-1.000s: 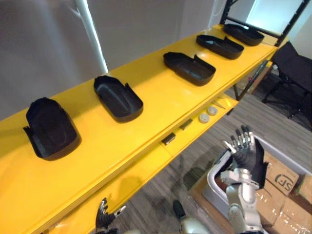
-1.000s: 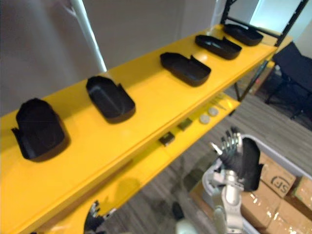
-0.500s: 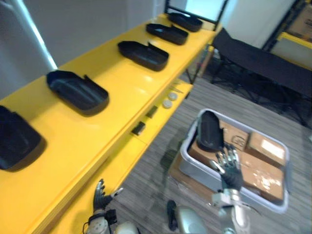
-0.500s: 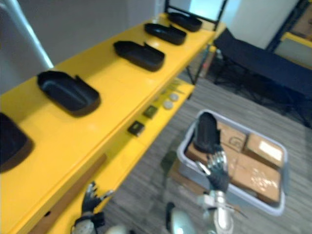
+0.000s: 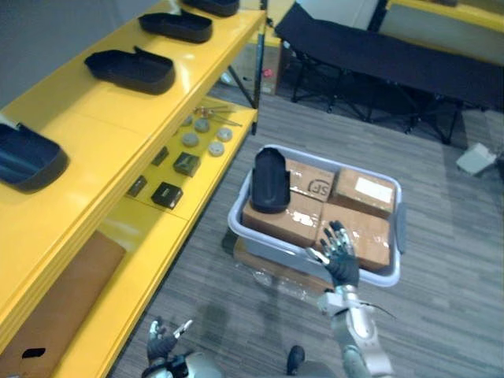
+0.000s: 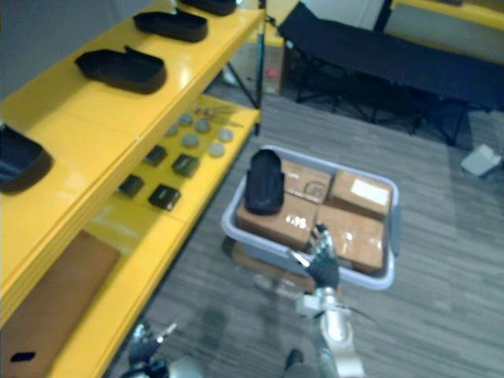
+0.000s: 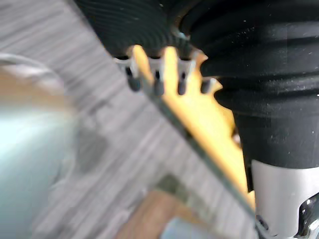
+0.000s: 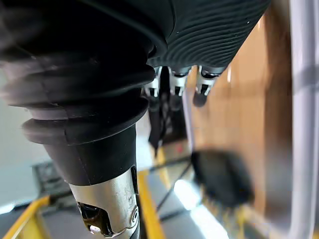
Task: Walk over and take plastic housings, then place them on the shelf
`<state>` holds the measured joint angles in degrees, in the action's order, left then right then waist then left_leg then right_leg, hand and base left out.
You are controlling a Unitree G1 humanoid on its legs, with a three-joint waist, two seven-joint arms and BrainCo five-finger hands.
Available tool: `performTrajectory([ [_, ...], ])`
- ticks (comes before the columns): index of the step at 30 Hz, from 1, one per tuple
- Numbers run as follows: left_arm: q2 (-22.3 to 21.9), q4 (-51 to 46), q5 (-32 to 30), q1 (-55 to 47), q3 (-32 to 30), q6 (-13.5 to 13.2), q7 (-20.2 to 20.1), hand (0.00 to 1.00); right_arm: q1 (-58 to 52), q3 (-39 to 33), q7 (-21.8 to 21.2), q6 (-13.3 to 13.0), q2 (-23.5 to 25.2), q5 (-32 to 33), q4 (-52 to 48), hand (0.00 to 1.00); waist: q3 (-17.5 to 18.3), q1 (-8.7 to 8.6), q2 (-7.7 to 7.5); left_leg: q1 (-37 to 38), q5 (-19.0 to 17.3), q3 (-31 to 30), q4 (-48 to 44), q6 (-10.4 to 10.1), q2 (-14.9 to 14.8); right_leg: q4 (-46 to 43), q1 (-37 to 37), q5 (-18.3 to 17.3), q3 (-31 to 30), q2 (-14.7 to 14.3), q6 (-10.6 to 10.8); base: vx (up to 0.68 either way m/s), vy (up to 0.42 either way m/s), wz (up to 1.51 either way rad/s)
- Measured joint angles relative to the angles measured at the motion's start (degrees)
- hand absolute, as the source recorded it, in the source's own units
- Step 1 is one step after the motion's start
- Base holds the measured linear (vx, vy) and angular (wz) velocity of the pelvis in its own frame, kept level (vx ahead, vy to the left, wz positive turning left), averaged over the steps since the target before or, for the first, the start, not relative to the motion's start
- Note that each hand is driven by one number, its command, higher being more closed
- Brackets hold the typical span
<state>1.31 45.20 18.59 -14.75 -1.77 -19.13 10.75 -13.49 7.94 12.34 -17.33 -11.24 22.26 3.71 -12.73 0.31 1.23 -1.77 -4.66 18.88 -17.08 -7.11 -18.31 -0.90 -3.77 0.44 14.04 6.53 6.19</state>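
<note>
Right hand (image 5: 340, 258) open, empty, fingers spread, now over near rim of grey bin (image 5: 396, 227); view has swung off shelf (image 5: 94, 110). Plastic housing (image 5: 270, 179) lies on boxes (image 5: 358, 190) in bin, beyond fingertips, untouched. Left hand (image 5: 161, 340) loose, low. Likely the next pick.

The right hand (image 5: 341, 258) is held up, fingers straight and spread; the left hand (image 5: 163, 340) hangs low, fingers loosely spread.

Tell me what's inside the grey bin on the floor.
One black plastic housing lies on brown cardboard boxes filling the grey bin. Whatever sits beneath the boxes is covered.
</note>
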Motion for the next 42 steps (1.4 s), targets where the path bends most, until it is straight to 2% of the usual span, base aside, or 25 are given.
performTrajectory([
  [3, 0.5, -0.1, -0.7, -0.6, 0.8, -2.2, -1.2, 0.00, 0.7, -6.8, 1.1, -0.1, -1.0, -0.8, 1.8, 0.00, 0.1, -0.85, 1.44, 2.0, -0.3, -2.7, 5.6, -0.5, 2.4, 0.1, 2.6, 1.5, -1.8, 0.4, 0.5, -0.11, 0.044, -0.29],
  [5, 1.0, 0.0, -1.5, -0.2, 0.8, -2.0, -2.2, 0.00, 1.5, -9.3, 2.3, -0.1, -1.0, -2.3, 2.9, 0.00, -0.1, -1.06, 1.70, 2.0, -1.7, -2.9, 7.5, -2.5, 3.6, 1.1, 3.5, 2.9, -2.1, 1.2, 1.4, -0.17, 0.130, -0.18],
  [6, 2.7, 0.0, -3.3, 0.3, 1.6, -2.0, -2.5, 0.00, 3.5, -9.5, 3.1, 0.4, -1.0, -3.0, 5.6, 0.00, -1.4, -0.90, -0.18, 1.6, -2.0, -2.6, 7.0, -1.9, 5.4, 2.3, 3.6, 4.4, -3.0, 3.0, 2.0, -0.21, 0.163, -0.14],
  [9, 5.1, -0.2, -4.0, 1.4, 3.3, -2.0, -2.6, 0.00, 6.4, -9.6, 4.5, 0.5, -1.0, -3.0, 9.0, 0.00, -2.2, -0.32, -1.36, 0.1, -2.5, -2.9, 5.9, -1.4, 7.1, 3.2, 4.0, 5.3, -2.9, 4.8, 2.6, -0.16, 0.101, 0.04],
  [10, 5.7, -0.5, -3.9, 2.2, 3.3, -2.0, -2.4, 0.00, 10.6, -10.4, 5.5, 1.0, -1.4, -3.0, 12.0, 0.00, -2.6, -0.01, -1.73, -2.0, -3.0, -3.8, 4.3, -1.0, 7.8, 3.5, 4.8, 5.8, -2.0, 5.7, 2.5, -0.11, 0.066, 0.25],
  [11, 5.8, -0.7, -3.9, 2.7, 3.4, -2.0, -2.3, 0.00, 12.7, -10.8, 5.9, 1.2, -1.7, -2.9, 13.6, 0.00, -3.0, 0.07, -1.52, -3.1, -3.1, -4.4, 3.6, -0.8, 8.1, 3.6, 5.1, 6.0, -1.2, 6.0, 2.5, -0.13, 0.080, 0.34],
  [13, 5.9, -2.1, -3.5, 4.7, 4.4, -2.1, -2.0, 0.00, 22.4, -11.3, 8.2, 1.7, -5.0, -2.8, 21.1, 0.00, -6.1, 0.85, -0.31, -6.5, -3.3, -7.3, 0.7, -0.3, 8.7, 3.3, 5.6, 6.9, 0.5, 6.5, 2.6, -0.15, 0.066, 0.53],
  [16, 5.5, -4.7, -3.2, 6.5, 5.4, -2.1, -2.0, 0.00, 38.7, -12.7, 10.9, 2.7, -10.9, -2.2, 33.0, 0.00, -10.7, 3.33, 1.60, -11.1, -2.2, -11.7, -1.5, 0.1, 9.2, 3.6, 6.2, 8.2, 4.2, 6.3, 2.8, -0.11, 0.002, 0.57],
  [18, 5.4, -5.8, -3.2, 6.5, 5.8, -2.1, -2.0, 0.00, 45.3, -12.7, 11.2, 2.8, -13.9, -0.6, 37.6, 0.00, -11.3, 4.71, 1.68, -13.1, -1.5, -13.1, -1.4, 0.2, 9.4, 3.6, 7.1, 8.7, 5.3, 6.2, 2.9, -0.05, -0.015, 0.47],
  [20, 5.4, -5.9, -3.2, 6.7, 7.5, -2.1, -2.1, 0.00, 54.2, -12.3, 11.6, 4.2, -18.5, 0.8, 44.0, 0.00, -11.6, 6.91, 1.68, -15.3, -0.9, -14.4, -1.6, 0.3, 9.8, 3.6, 8.2, 8.9, 6.7, 6.3, 2.8, 0.00, 0.010, 0.36],
  [23, 5.1, -6.4, -2.7, 7.0, 7.9, -2.2, -2.0, 0.00, 60.6, -10.2, 12.4, 5.2, -21.1, 2.8, 47.5, 0.00, -11.7, 8.62, 1.85, -16.4, -0.9, -16.4, -1.9, 0.4, 10.5, 3.5, 7.9, 9.0, 8.6, 6.5, 2.8, 0.03, 0.027, 0.29],
  [26, 5.1, -7.1, -2.3, 7.2, 9.0, -2.2, -2.0, 0.00, 64.1, -8.3, 12.6, 6.2, -21.4, 2.7, 49.3, 0.00, -12.7, 9.19, 2.32, -16.4, -0.9, -17.1, -2.1, 0.4, 10.9, 2.9, 7.6, 8.9, 9.7, 6.8, 2.8, 0.01, 0.039, 0.16],
  [27, 5.1, -7.2, -1.4, 7.8, 9.4, -2.2, -2.0, 0.00, 65.1, -8.0, 12.7, 6.9, -22.0, 2.7, 49.8, 0.00, -13.5, 10.01, 3.02, -16.4, -1.0, -17.3, -2.7, 0.7, 11.0, 2.3, 7.6, 8.9, 9.7, 7.0, 2.8, -0.03, 0.064, 0.02],
  [29, 4.9, -7.4, -0.9, 8.0, 9.8, -2.4, -2.1, 0.00, 67.1, -6.8, 12.8, 8.5, -22.9, 1.6, 51.4, 0.00, -14.8, 10.40, 3.79, -16.5, -1.1, -18.0, -2.9, 0.8, 11.2, 1.4, 7.7, 8.8, 9.9, 7.2, 2.6, -0.04, 0.047, 0.08],
  [34, 5.1, -7.1, 1.3, 8.5, 11.2, -4.1, -2.1, 0.00, 72.2, -6.1, 13.3, 14.9, -24.8, 0.9, 58.4, 0.00, -16.0, 11.73, 4.66, -18.3, -0.9, -18.7, -3.6, 0.9, 11.4, 0.1, 9.0, 7.7, 11.6, 7.6, 2.4, -0.07, 0.020, 0.07],
  [37, 5.1, -6.9, 1.7, 8.6, 11.7, -4.5, -2.1, 0.00, 73.7, -4.7, 13.2, 17.2, -26.0, 0.0, 60.6, 0.00, -16.1, 11.91, 4.98, -18.4, -0.7, -18.8, -3.5, 1.1, 11.6, -0.3, 9.3, 7.5, 11.8, 7.9, 2.6, -0.04, 0.015, 0.02],
  [39, 5.0, -6.8, 1.8, 8.8, 12.3, -4.5, -2.1, 0.00, 74.4, -3.7, 12.5, 17.0, -27.9, 0.0, 60.7, 0.00, -16.5, 11.82, 5.81, -18.8, -0.6, -19.5, -3.5, 1.3, 12.1, -0.9, 9.5, 7.2, 12.4, 8.4, 2.8, -0.05, 0.027, 0.14],
  [41, 5.1, -6.4, 2.3, 9.5, 13.9, -4.6, -2.2, 0.00, 76.9, -2.7, 10.6, 15.6, -30.4, -0.1, 60.7, 0.00, -17.1, 11.99, 7.21, -20.1, -0.1, -20.0, -3.3, 1.3, 12.5, -1.2, 10.5, 7.2, 12.8, 8.6, 2.8, -0.05, 0.023, 0.16],
  [42, 5.1, -6.2, 3.1, 9.6, 14.2, -4.7, -2.2, 0.00, 77.5, -1.9, 9.9, 15.1, -30.7, -0.3, 60.7, 0.00, -17.1, 12.15, 7.38, -20.4, 0.1, -20.0, -3.2, 1.3, 12.5, -1.3, 10.9, 7.2, 12.8, 8.6, 2.8, -0.03, 0.007, 0.05],
])
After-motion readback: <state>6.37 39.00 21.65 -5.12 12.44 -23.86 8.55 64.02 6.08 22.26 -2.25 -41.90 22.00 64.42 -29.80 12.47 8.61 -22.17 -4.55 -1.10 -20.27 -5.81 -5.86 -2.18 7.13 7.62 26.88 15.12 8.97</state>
